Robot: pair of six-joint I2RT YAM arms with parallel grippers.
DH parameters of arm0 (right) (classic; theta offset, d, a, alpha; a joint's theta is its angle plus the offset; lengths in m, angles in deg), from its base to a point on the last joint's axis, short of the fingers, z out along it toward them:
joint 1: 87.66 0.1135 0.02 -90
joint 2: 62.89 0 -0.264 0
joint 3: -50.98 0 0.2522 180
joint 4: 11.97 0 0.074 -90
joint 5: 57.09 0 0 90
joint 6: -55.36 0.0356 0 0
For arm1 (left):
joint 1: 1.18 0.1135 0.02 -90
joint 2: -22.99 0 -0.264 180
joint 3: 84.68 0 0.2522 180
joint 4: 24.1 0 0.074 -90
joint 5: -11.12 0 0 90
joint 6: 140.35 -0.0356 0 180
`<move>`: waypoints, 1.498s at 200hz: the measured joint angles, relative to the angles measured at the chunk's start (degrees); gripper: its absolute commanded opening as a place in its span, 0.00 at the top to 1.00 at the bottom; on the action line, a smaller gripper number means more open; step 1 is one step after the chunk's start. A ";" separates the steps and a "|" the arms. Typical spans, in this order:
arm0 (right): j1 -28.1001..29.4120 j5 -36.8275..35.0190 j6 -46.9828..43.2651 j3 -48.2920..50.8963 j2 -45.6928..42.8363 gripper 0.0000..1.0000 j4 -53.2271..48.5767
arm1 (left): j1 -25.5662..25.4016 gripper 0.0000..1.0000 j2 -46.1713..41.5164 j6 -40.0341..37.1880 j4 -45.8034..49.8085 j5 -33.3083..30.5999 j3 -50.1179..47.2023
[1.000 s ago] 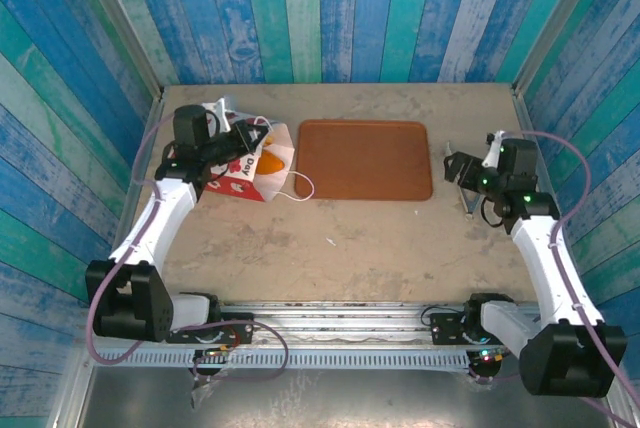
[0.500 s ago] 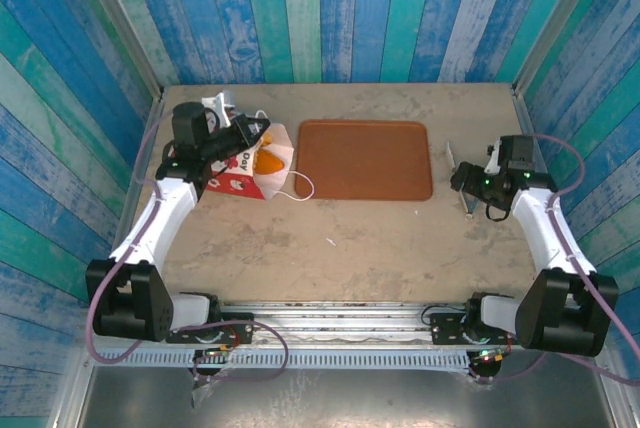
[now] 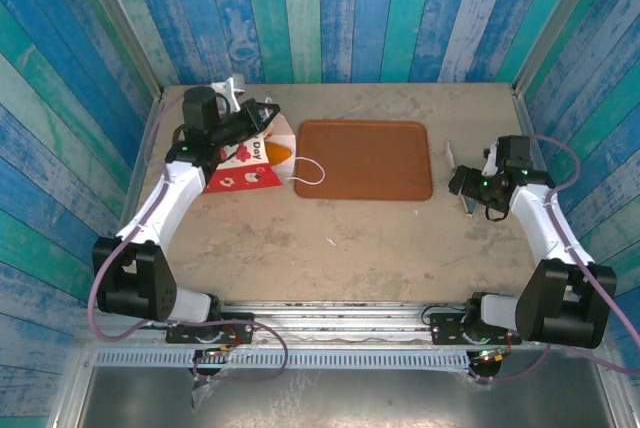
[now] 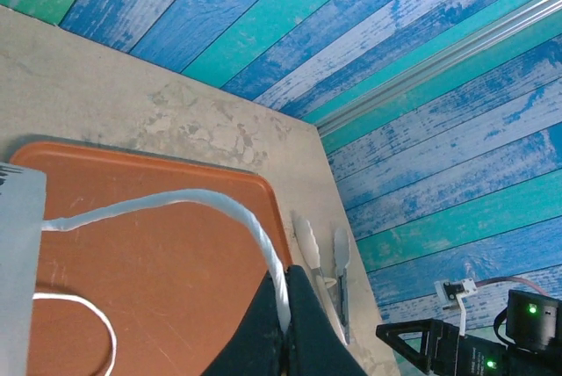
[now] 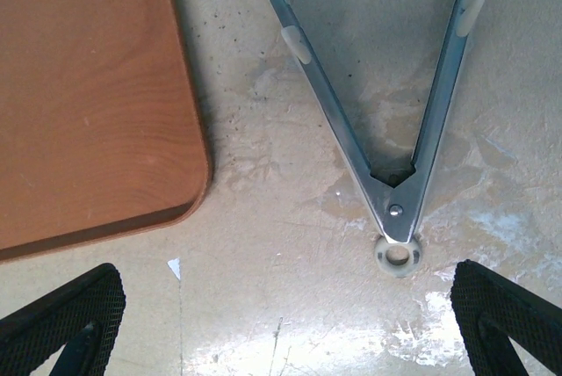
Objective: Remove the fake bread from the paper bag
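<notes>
From above, the left gripper (image 3: pixel 268 113) is hanging close to the back-left wall with the paper bag (image 3: pixel 240 176) tilted just beneath it. The bag's mouth is facing the brown tray (image 3: pixel 365 160) on the gripper's right, and an orange piece of fake bread (image 3: pixel 277 154) is showing inside it. Bare table (image 3: pixel 330 238) is lying open nearer the bases. The right gripper (image 3: pixel 462 188) is hovering over metal tongs (image 3: pixel 450 158), between the tray's edge and the side wall.

At the left wrist, the left gripper (image 4: pixel 285 306) is pressing its tips together, pinching a white loop handle (image 4: pixel 176 205) above the tray (image 4: pixel 158 262). The tongs (image 4: pixel 338 257) are lying past the tray's far edge.

At the right wrist, the right gripper (image 5: pixel 285 328) is standing spread wide, gripping nothing. The tongs (image 5: pixel 395 191) are lying in a V just ahead between its tips, and the tray's (image 5: pixel 88 86) rounded corner is sitting ahead-left.
</notes>
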 measured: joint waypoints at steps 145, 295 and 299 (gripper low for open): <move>0.00 -5.57 -3.96 -4.57 6.56 0.01 -7.06 | -0.13 0.42 -0.11 -10.29 8.57 -2.12 -2.91; -0.11 -7.56 -13.49 -24.61 33.75 0.01 -16.46 | -0.17 0.06 -13.51 -18.10 5.25 -10.47 -9.49; -0.11 -7.63 -13.66 -25.40 34.49 0.01 -16.81 | -0.17 0.06 -13.86 -18.27 5.25 -10.80 -9.60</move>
